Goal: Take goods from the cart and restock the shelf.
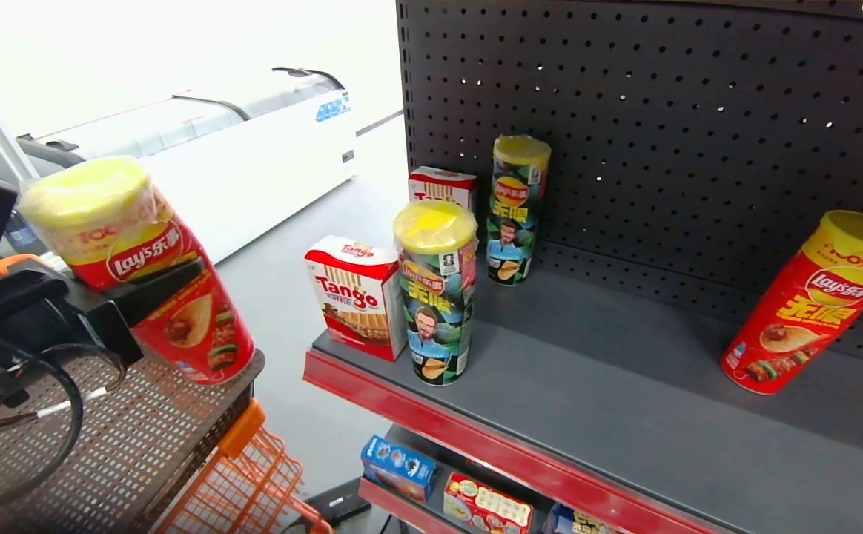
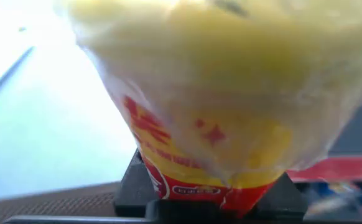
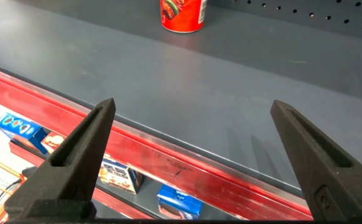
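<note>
My left gripper [image 1: 146, 285] is shut on a red chip can with a yellow lid [image 1: 142, 259], held tilted above the cart's metal mesh top [image 1: 127, 437]. The same can [image 2: 212, 124] looms close in the left wrist view, its yellow lid toward the camera. On the grey shelf [image 1: 587, 386] a second red chip can [image 1: 817, 304] stands at the right, seen too as the red can [image 3: 182, 14] beyond my right gripper. My right gripper [image 3: 193, 155] hangs open over the shelf's red front edge [image 3: 168, 155], nothing between its fingers.
Two green chip cans [image 1: 435, 293] [image 1: 517, 208] and two red-and-white wafer boxes [image 1: 357, 297] [image 1: 442, 187] stand on the shelf's left part. A black pegboard [image 1: 661, 126] backs the shelf. Lower shelves hold small boxes [image 1: 398, 466]. An orange basket [image 1: 246, 489] hangs under the cart.
</note>
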{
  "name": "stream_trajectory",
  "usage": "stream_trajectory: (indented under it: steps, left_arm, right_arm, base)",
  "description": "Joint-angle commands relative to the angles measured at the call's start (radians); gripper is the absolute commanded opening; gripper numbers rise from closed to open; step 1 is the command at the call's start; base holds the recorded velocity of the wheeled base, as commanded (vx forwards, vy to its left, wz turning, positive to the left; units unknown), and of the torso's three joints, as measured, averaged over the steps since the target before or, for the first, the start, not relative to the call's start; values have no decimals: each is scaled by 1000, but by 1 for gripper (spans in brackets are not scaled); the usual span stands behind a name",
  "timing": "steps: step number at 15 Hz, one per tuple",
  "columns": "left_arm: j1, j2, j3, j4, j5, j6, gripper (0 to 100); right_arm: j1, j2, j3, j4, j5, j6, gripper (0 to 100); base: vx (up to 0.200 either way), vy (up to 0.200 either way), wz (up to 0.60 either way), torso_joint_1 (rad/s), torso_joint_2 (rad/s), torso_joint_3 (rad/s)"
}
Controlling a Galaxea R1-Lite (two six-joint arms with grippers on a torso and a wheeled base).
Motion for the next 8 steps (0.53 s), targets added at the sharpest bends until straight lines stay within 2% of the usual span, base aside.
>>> stream_trajectory:
  steps: [1,3,5,8]
  left_arm:
    - [-15,-35,12,0,-133,-2,0]
    - [-18,-37,32,-2,-153,0,0]
    - [-52,-50,34,0,-196,-9,0]
    - [-67,-57,38,0,-201,0,0]
  right_arm:
    - [0,1,0,0,0,-1,100]
    - [0,1,0,0,0,-1,100]
    - [0,1,0,0,0,-1,100]
    - [0,1,0,0,0,-1,100]
  base:
    - [0,0,0,0,0,0]
    - [0,0,0,0,0,0]
    - [0,0,0,0,0,0]
    - [0,0,0,0,0,0]
